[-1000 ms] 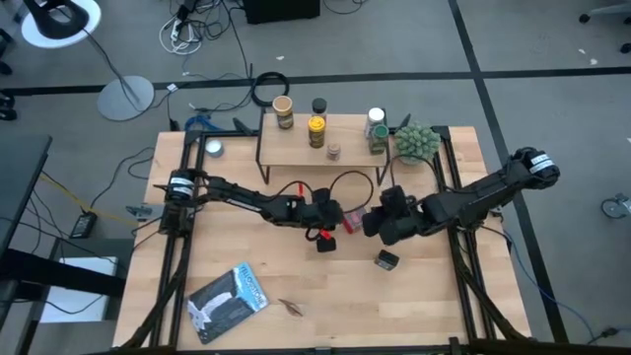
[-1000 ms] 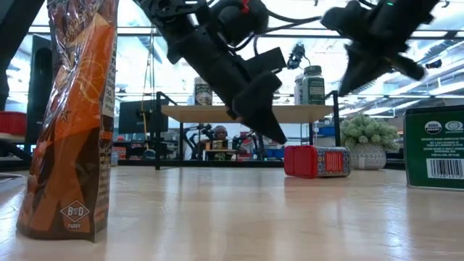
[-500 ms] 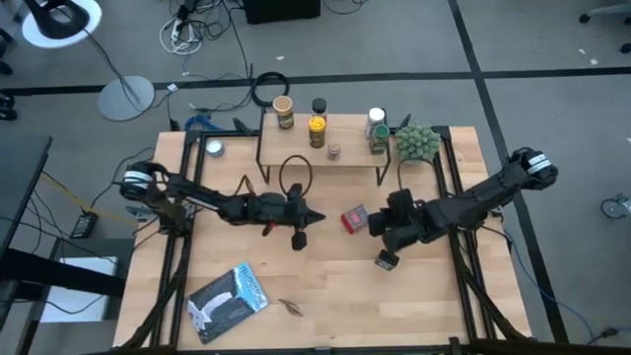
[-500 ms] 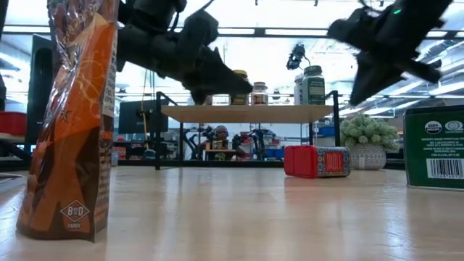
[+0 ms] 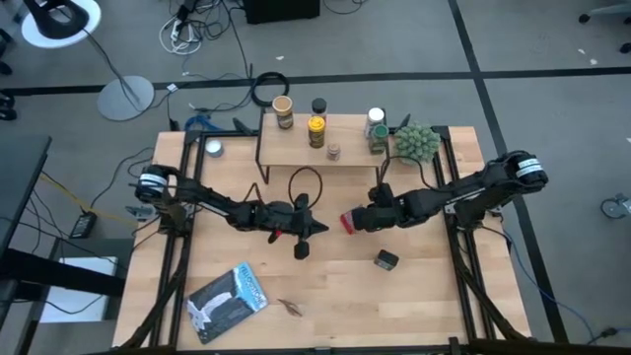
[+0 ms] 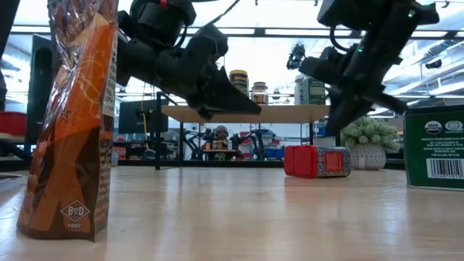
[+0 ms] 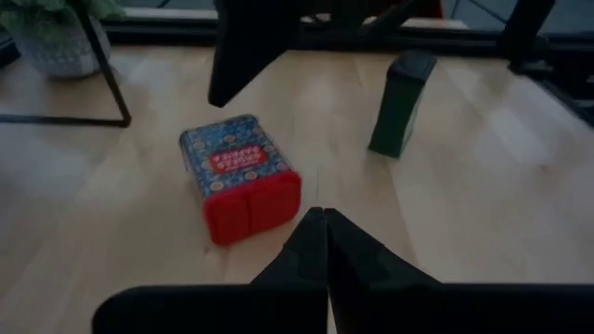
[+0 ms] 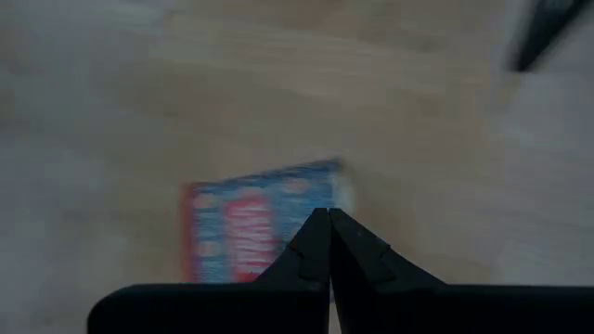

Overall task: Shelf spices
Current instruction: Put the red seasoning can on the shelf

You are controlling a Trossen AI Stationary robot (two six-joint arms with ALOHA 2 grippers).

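While both grippers were pinched shut and empty, the toppled red tin [image 7: 239, 176] looked light, rigid, best grasped across its flat sides.

- High view looks straight down on the whole bench [image 5: 325, 296]
- Low view sits at bench-top height, facing the shelf [image 6: 246, 113]
- Both wrist views, close in, share the red tin [image 7: 239, 176]

The red tin [image 8: 255, 227] was blurred in the right wrist view, its label unreadable, with the right pincer [image 8: 327, 215] covering its near edge. In the low view the orange bag [image 6: 71, 116] and the green tin [image 6: 433, 147] were cut by the edges. The jars' [image 5: 315, 130] labels were too small to read from above.
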